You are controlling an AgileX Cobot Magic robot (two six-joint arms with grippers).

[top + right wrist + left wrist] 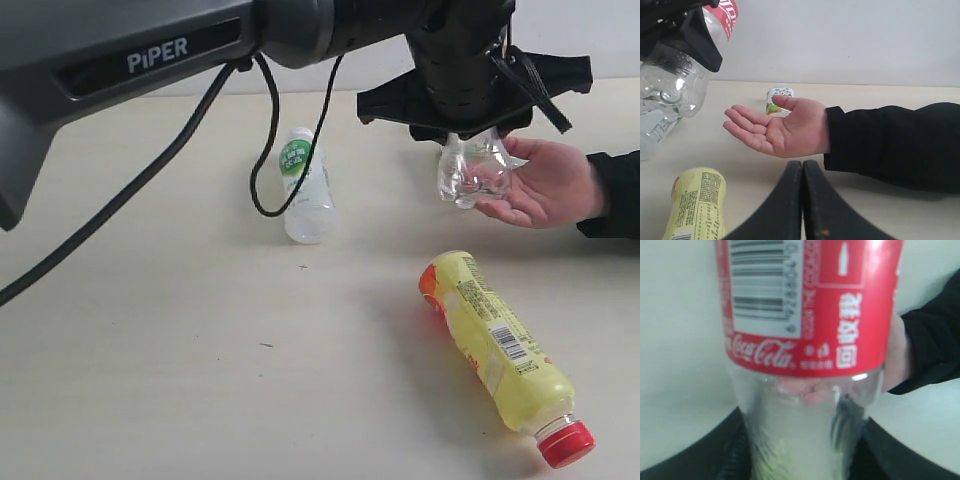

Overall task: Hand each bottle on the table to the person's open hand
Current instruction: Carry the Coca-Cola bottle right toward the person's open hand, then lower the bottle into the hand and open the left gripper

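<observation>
Bottle [474,172] with red label, likely light and crushable, hangs by clear body in left tool [468,128]; right tool [802,200] closed.

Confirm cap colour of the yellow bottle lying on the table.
Red cap on the yellow bottle; clearest in the exterior view.

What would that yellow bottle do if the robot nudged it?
Probably roll: the yellow bottle lies on its side on the flat table, and its body is round. It seems empty, so it is likely fairly light for its size. The glossy label may make it slippery to grip.
</observation>
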